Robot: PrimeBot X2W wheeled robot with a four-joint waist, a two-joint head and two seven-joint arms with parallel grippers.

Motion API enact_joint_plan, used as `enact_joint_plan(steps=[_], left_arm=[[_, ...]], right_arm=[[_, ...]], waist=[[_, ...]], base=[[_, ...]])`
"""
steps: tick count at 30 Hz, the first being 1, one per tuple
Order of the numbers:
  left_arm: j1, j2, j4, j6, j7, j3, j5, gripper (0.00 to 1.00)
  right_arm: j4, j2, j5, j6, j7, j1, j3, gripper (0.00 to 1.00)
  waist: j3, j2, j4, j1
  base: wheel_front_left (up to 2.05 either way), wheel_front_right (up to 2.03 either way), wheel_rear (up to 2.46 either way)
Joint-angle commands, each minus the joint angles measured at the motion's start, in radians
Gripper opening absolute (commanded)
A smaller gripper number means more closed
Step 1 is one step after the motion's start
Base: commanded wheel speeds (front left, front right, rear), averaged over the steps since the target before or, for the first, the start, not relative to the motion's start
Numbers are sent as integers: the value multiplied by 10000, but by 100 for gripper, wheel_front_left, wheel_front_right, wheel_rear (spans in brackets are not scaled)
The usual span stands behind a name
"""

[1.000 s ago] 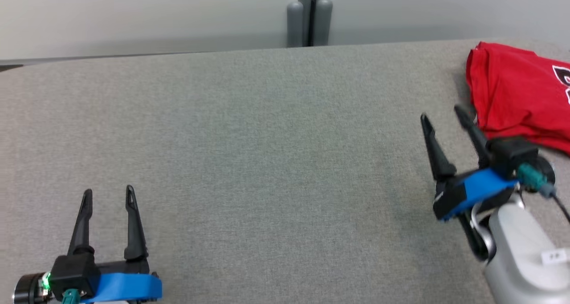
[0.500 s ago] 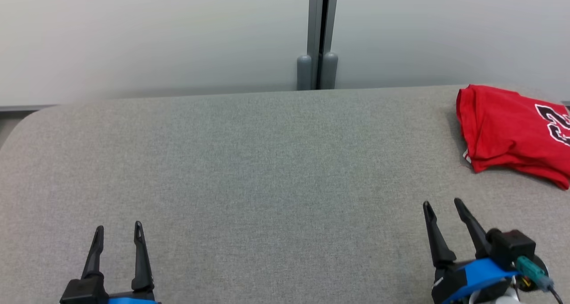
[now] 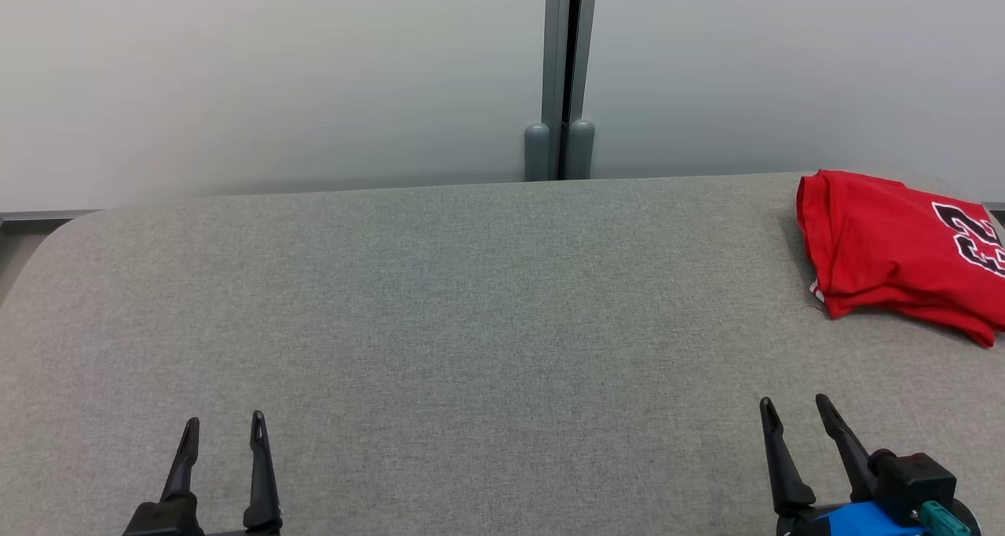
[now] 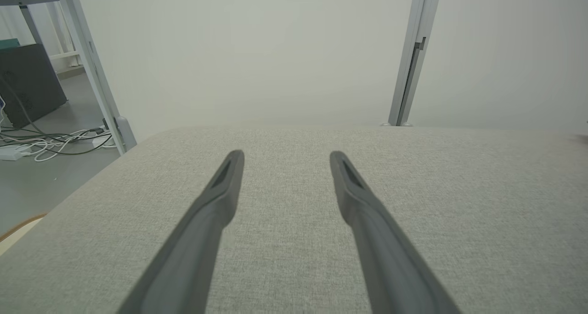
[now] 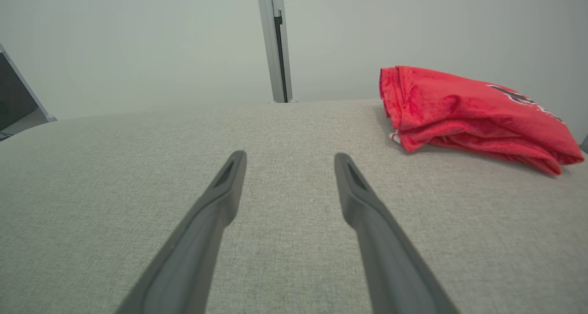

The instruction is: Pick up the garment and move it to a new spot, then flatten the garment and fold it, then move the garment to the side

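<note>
The garment (image 3: 887, 249) is a red shirt with black-and-white print, folded into a thick stack at the far right of the grey fabric table (image 3: 471, 324). In the right wrist view the garment (image 5: 464, 109) lies ahead and to the right of my fingers. My right gripper (image 3: 795, 410) stands open at the lower right, well short of the shirt, with nothing between its fingers (image 5: 220, 190). At the lower left my left gripper (image 3: 224, 428) is open too and holds nothing; its fingers (image 4: 358, 194) hover over bare fabric.
A pale wall with a grey vertical post (image 3: 561, 73) runs behind the table's far edge. Off the table's left end, the left wrist view shows a metal frame leg (image 4: 92, 65), cables (image 4: 50, 141) on the floor and a dark panel (image 4: 27, 82).
The head camera has tilted up, so more wall shows and the table sits lower. The right gripper has drawn back from the garment's near edge toward me. The garment lies as it did.
</note>
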Motion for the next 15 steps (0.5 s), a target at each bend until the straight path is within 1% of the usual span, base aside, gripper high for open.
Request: enact_joint_plan(steps=[1, 15], left_arm=[[-64, 10, 36, -44, -24, 33, 27, 100], [-214, 50, 133, -255, -24, 194, -32, 100]], right_arm=[[-60, 69, -60, 5, -52, 178, -40, 100], [-163, 147, -220, 5, -52, 160, -33, 100]], waist=[[-16, 0, 0, 0], [-118, 0, -46, 0]], base=[[0, 0, 0], [0, 0, 0]])
